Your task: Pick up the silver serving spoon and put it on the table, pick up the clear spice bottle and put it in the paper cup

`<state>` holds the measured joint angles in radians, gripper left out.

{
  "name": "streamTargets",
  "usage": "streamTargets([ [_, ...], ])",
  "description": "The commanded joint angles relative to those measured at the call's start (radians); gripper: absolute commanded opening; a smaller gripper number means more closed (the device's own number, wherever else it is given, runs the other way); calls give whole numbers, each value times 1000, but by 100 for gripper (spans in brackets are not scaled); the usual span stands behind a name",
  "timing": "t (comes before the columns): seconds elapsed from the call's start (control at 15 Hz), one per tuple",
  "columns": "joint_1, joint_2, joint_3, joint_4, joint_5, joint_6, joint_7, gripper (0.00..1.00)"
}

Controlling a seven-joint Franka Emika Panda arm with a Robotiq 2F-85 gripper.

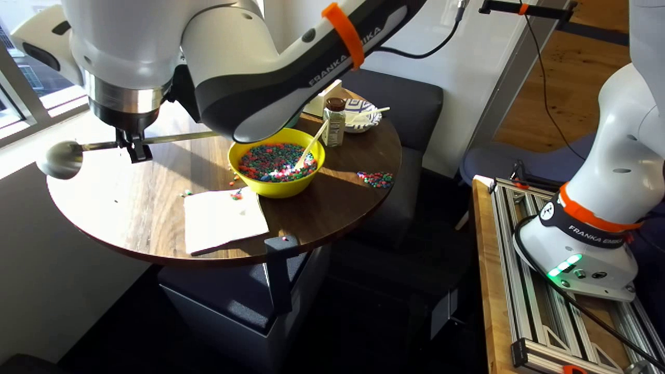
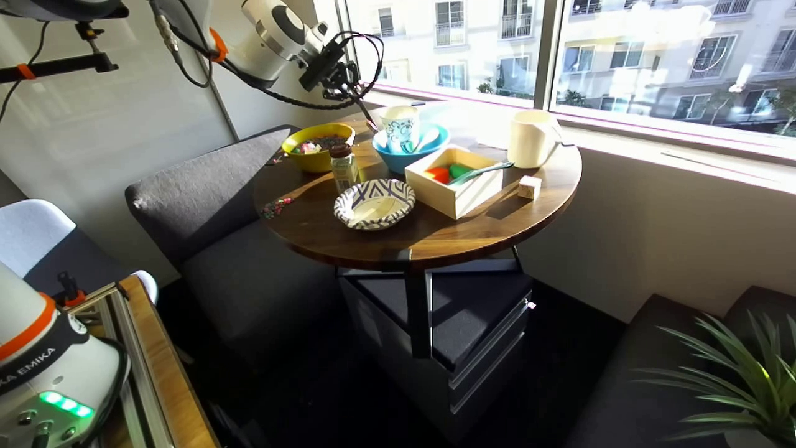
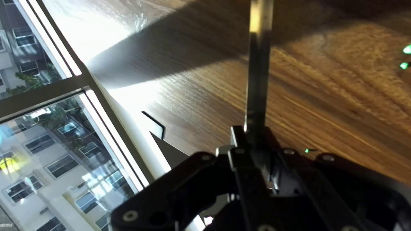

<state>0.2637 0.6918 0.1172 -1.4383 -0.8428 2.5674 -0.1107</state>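
The silver serving spoon has its round bowl (image 1: pixel 60 160) out beyond the table's left edge in an exterior view. My gripper (image 1: pixel 136 149) is shut on its handle, which also shows in the wrist view (image 3: pixel 259 70) running up from the fingertips (image 3: pixel 252 136). The spoon is held above the wooden table (image 1: pixel 322 213). The clear spice bottle (image 1: pixel 334 127) with a brown lid stands upright beside the yellow bowl, and shows in an exterior view (image 2: pixel 344 169). The paper cup (image 2: pixel 400 127), pale with a blue-green pattern, stands in a blue bowl (image 2: pixel 392 163); the arm largely hides that area from the opposite camera.
A yellow bowl (image 1: pixel 280 188) of colored beads holds a pale spoon. A patterned bowl (image 2: pixel 379 221), a wooden box (image 2: pixel 438 193), a cream mug (image 2: pixel 528 140) and a small block (image 2: pixel 529 187) stand on the table. A white napkin (image 1: pixel 223 221) and loose beads (image 1: pixel 375 179) lie there.
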Motion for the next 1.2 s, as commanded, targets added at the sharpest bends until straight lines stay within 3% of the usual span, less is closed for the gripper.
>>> streamTargets([
  [0.0,-9,100,3,156,104,-93,-161,4],
  [0.33,-22,142,-4,255,213,-260,-282,4],
  [0.73,-20,183,-22,290,317,-289,-292,4],
  [0.8,-18,187,-25,294,331,-289,-287,40],
  [0.87,-17,192,-28,301,343,-290,-286,41],
  [1.13,12,158,-62,321,348,-273,-223,70],
])
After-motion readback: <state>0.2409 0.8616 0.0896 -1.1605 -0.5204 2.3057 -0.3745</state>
